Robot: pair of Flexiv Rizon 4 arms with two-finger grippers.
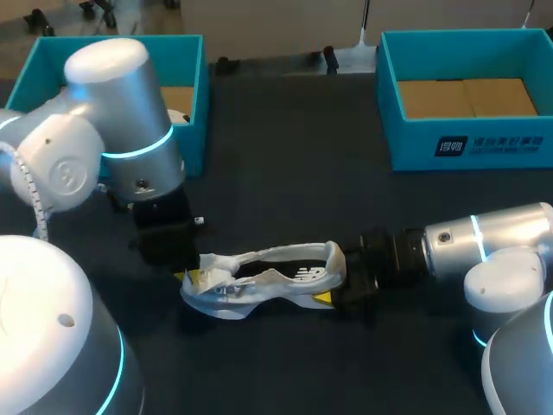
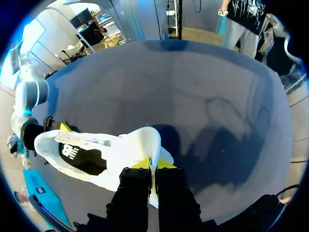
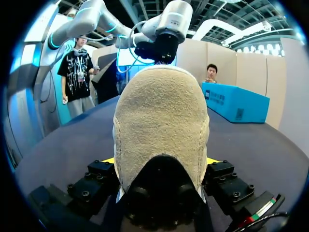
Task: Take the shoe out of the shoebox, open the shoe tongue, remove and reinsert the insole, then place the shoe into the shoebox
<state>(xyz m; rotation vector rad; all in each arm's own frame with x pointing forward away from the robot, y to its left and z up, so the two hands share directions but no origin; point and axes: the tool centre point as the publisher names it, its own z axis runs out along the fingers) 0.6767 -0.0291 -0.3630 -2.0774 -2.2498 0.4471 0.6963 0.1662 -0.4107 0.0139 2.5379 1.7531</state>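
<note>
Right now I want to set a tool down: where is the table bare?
Bare: the table between the left box and the right box, down to the shoe; also the strip between the right box and the right arm. Crowded: around the shoe, where the left gripper and the right gripper are shut on its ends.

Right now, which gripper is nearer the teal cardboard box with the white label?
Right. The right gripper, at the white shoe's heel, is on that box's side; the left gripper, at its other end, is farther.

shoe: rough suede heel | table: matt dark cloth | shoebox: smooth card
</note>
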